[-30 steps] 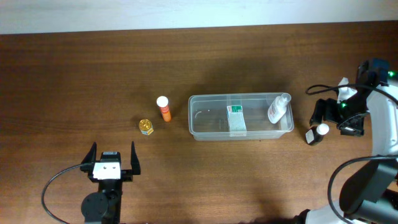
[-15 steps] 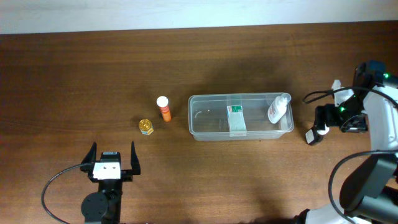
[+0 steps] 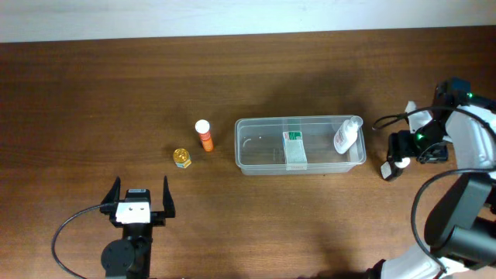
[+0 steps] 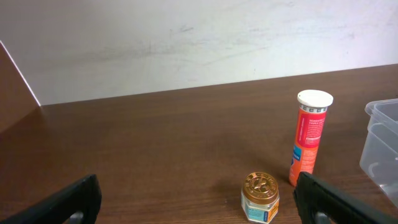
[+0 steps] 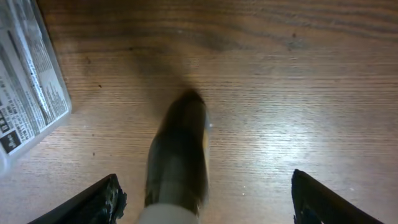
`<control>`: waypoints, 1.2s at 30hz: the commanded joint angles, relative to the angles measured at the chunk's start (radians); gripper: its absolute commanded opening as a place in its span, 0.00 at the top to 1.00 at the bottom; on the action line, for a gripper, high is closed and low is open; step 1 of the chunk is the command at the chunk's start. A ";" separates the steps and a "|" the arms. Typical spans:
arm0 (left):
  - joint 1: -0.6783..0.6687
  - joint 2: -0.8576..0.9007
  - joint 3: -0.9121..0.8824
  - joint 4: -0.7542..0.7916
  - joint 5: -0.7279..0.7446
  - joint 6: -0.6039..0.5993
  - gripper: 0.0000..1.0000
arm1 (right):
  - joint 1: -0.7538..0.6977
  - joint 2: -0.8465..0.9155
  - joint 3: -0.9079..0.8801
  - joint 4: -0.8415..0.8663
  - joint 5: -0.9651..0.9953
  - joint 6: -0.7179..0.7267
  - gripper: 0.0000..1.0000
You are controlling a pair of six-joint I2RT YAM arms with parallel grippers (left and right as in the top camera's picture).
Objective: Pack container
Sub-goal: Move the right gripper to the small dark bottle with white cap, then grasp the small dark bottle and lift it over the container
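right pincer gapes wide around a dark bottle, not touching it, at 3 o'clock of the container; left pincer spread wide, empty.

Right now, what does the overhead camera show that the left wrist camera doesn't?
Only overhead: the inside of the container, with a white-and-green box and a white bottle in it; also the right gripper at a small dark bottle. Only left wrist: the printed side of the orange tube and the label on the gold-lidded jar. Both: tube, jar, the container's end nearest the tube, and the wooden table.
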State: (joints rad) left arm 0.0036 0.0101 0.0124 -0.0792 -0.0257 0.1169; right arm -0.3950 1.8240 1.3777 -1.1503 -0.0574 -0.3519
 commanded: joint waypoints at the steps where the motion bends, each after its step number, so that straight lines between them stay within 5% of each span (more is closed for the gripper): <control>1: 0.006 -0.005 -0.003 -0.004 0.008 0.016 0.01 | -0.004 0.036 -0.008 -0.005 -0.037 -0.011 0.20; 16: 0.006 -0.005 -0.003 -0.004 0.008 0.016 0.01 | -0.004 0.040 -0.060 0.000 -0.043 -0.010 0.39; 26: 0.006 -0.005 -0.003 -0.004 0.008 0.016 0.00 | -0.005 0.040 -0.059 0.008 -0.043 -0.010 0.72; 36: 0.006 -0.005 -0.003 -0.004 0.008 0.016 0.01 | -0.005 0.039 0.084 -0.089 -0.040 0.029 0.82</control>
State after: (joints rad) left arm 0.0036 0.0101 0.0124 -0.0792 -0.0257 0.1169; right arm -0.3950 1.8641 1.3773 -1.2201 -0.0948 -0.3542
